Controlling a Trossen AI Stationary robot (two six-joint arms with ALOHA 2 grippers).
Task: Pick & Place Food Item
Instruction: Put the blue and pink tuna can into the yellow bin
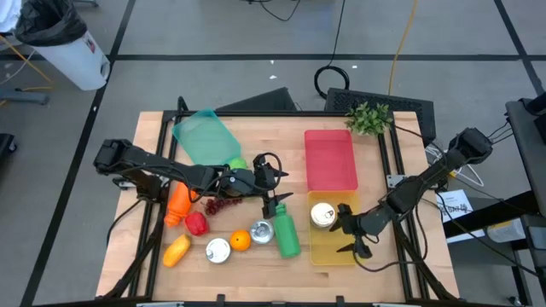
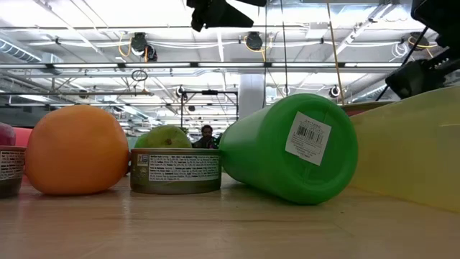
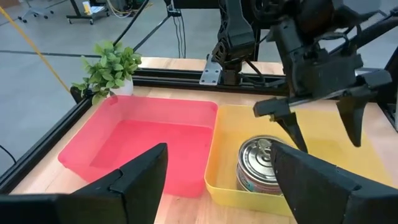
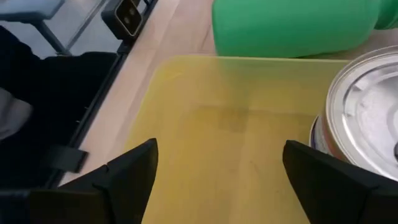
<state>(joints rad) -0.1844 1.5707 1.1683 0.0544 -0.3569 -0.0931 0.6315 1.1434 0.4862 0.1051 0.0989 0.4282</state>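
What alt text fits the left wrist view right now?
The open right gripper hangs over a silver can standing in the yellow bin. An empty red bin sits beside it, a small green plant behind.

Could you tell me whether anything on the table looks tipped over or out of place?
Yes: the green bottle lies on its side beside the yellow bin, its base facing the low camera. The can in that bin stands upright.

A can [image 1: 322, 215] sits in the bin [image 1: 334, 251] nearest the right gripper [image 1: 349, 234]; a second bin [image 1: 330, 160] lies behind it. A bottle [image 1: 285, 234] lies on the desk [image 1: 256, 273] just left, with another can [image 1: 260, 231] and an orange [image 1: 240, 240] beside it.
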